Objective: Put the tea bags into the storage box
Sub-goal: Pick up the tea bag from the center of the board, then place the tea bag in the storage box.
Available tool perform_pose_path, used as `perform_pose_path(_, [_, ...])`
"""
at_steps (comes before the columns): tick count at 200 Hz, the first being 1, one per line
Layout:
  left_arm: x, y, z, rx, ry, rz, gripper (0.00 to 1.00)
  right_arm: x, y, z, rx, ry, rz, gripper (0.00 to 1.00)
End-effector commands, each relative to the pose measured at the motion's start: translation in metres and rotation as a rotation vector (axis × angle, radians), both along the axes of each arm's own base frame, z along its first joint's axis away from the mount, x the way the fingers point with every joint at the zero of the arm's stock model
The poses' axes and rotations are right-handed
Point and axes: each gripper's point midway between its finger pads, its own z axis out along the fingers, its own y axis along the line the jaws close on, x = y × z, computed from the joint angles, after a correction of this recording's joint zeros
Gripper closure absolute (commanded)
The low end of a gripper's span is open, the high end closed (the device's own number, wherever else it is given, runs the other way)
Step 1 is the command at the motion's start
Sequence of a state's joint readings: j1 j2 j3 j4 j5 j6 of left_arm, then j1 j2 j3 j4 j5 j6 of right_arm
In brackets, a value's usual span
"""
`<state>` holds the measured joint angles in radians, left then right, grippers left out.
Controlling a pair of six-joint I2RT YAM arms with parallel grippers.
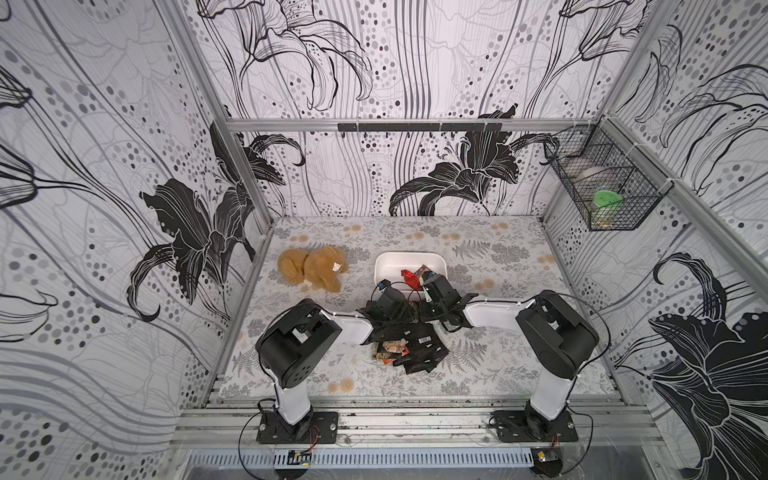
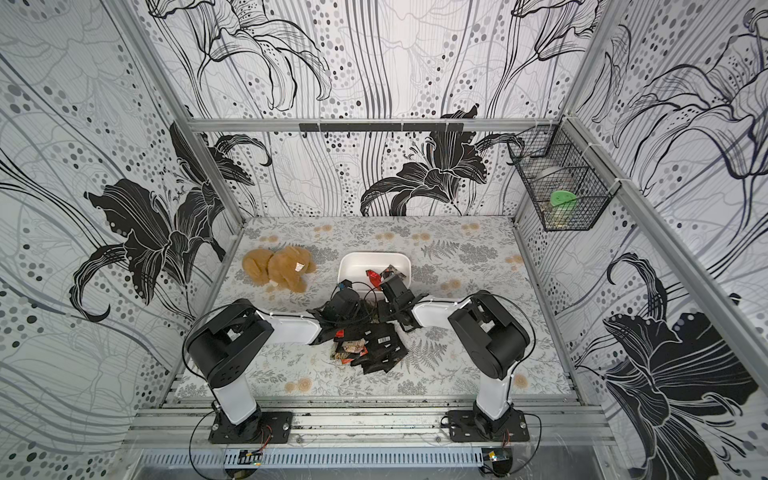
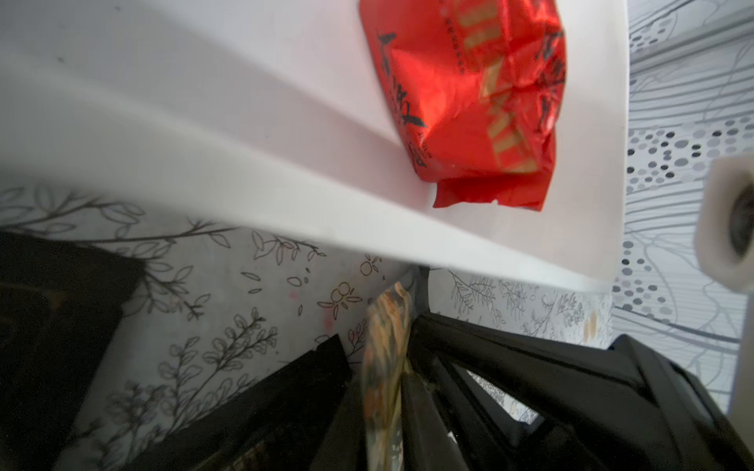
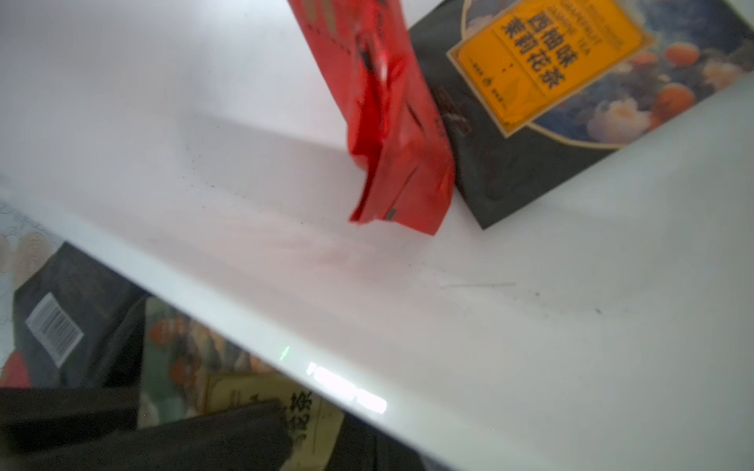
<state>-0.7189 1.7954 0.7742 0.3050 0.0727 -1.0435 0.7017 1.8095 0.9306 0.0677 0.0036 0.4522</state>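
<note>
Left wrist view: left end effector [image 3: 383,340] tight on tan tea bag [image 3: 385,367], storage box [image 3: 245,163] wall ahead; right end effector [image 4: 265,420] together.

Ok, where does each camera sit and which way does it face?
Top views: high at the front, looking down on the floral table, both arms.
Left wrist: low outside the white plastic storage box, facing it; left gripper pinches a tan sachet.
Right wrist: above the box rim, looking in; dark fingers.
Shared by both wrists: shiny red sachet.
</note>
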Motion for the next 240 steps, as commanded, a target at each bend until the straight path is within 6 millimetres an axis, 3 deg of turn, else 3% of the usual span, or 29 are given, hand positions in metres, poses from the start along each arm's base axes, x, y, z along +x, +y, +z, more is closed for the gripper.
perform_pose_path(1, [0.004,-0.006,0.014,-0.02,-0.033,-0.012,0.89,-0.006,0.001,0.014,0.031,-0.033,0.026,1.0])
perform_pose_path(28, [-0.001,0.002,0.02,0.0,-0.04,-0.008,1.0,-0.006,-0.008,0.031,0.051,-0.103,0.0,0.99])
perform_pose_path(40, [-0.005,0.008,0.025,0.011,-0.047,-0.002,1.0,-0.004,-0.014,0.048,0.069,-0.16,-0.027,0.97])
perform_pose_path(79, [-0.019,0.034,0.044,0.069,-0.079,0.023,1.0,-0.004,-0.049,0.076,0.074,-0.294,-0.165,0.92])
perform_pose_path(116, [-0.016,0.061,0.084,0.186,-0.155,0.073,1.0,-0.005,-0.078,0.086,0.051,-0.34,-0.293,0.84])
perform_pose_path(134, [-0.007,0.067,0.109,0.241,-0.2,0.096,1.0,-0.006,-0.087,0.088,0.049,-0.351,-0.335,0.75])
perform_pose_path(162, [0.015,0.053,0.146,0.262,-0.264,0.084,1.0,-0.005,-0.101,0.09,0.081,-0.351,-0.374,0.58])
perform_pose_path(194, [0.048,0.014,0.169,0.231,-0.294,0.037,1.0,-0.001,-0.116,0.088,0.18,-0.323,-0.395,0.53])
perform_pose_path(240, [0.101,-0.037,0.152,0.261,-0.261,-0.001,1.0,-0.004,-0.115,0.1,0.235,-0.357,-0.361,0.51])
